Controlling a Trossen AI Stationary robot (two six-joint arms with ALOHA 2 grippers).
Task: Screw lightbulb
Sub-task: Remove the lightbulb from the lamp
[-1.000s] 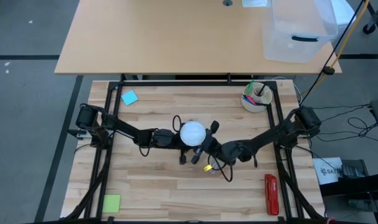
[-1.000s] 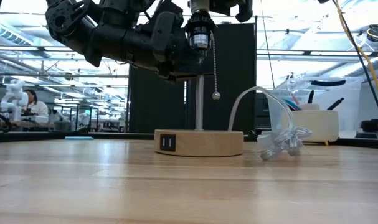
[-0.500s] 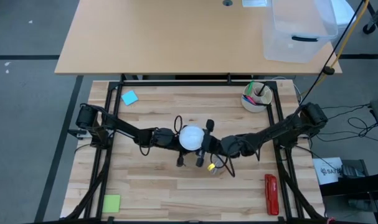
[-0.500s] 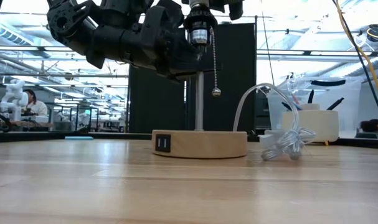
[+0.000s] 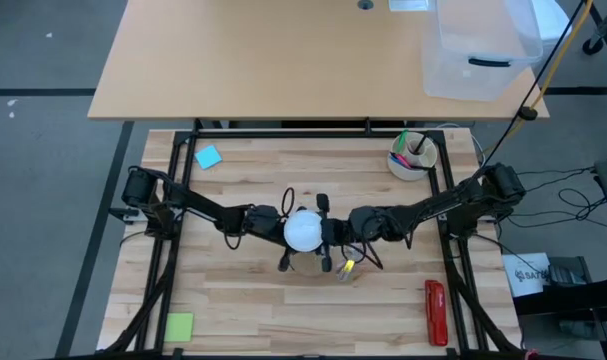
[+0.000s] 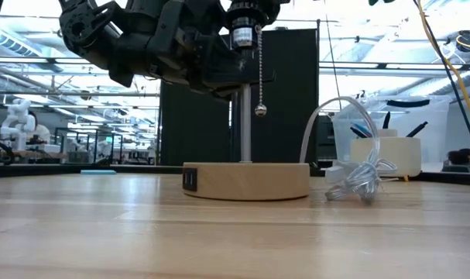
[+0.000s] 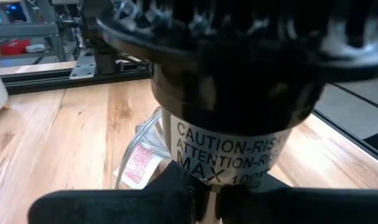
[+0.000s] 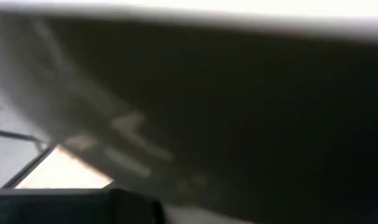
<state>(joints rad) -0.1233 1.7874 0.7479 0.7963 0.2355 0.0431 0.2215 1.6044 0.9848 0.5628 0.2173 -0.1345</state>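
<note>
A lamp stands on its round wooden base (image 6: 246, 180), with a thin metal stem (image 6: 245, 128), a black socket (image 7: 232, 93) and a hanging pull chain (image 6: 259, 111). The white lightbulb (image 5: 303, 231) sits on top of the socket; only the high view shows its globe whole. My left gripper (image 7: 207, 200) comes from the table's left and is shut on the stem just under the socket. My right gripper (image 5: 326, 232) comes level from the right and is closed at the bulb's right side. My left gripper pinches the lamp's stem (image 7: 208, 186) right below the black socket between its two fingers. The fingers come nearly level from the table's left and lie across the upright stem. The lamp stands upright with its wooden base on the table. My right gripper is at the lightbulb's globe (image 5: 313, 232), coming level from the table's right. The globe hides the fingers' pads from above, and the right wrist view is too close and blurred to show the hold. The bulb stands upright on the socket.
A clear cord bundle (image 6: 358, 174) with a yellow tag (image 5: 345, 268) lies right of the base. A white cup of pens (image 5: 413, 155) stands at the far right, a blue note (image 5: 208, 157) far left, a green note (image 5: 179, 326) near left, a red tool (image 5: 436, 311) near right.
The lamp has turned about its upright stem and slid a little toward the near edge: the switch on its base has gone leftward in the low view and the chain has swung. My right gripper has swung round the bulb from a near-right slant to level from the right.
</note>
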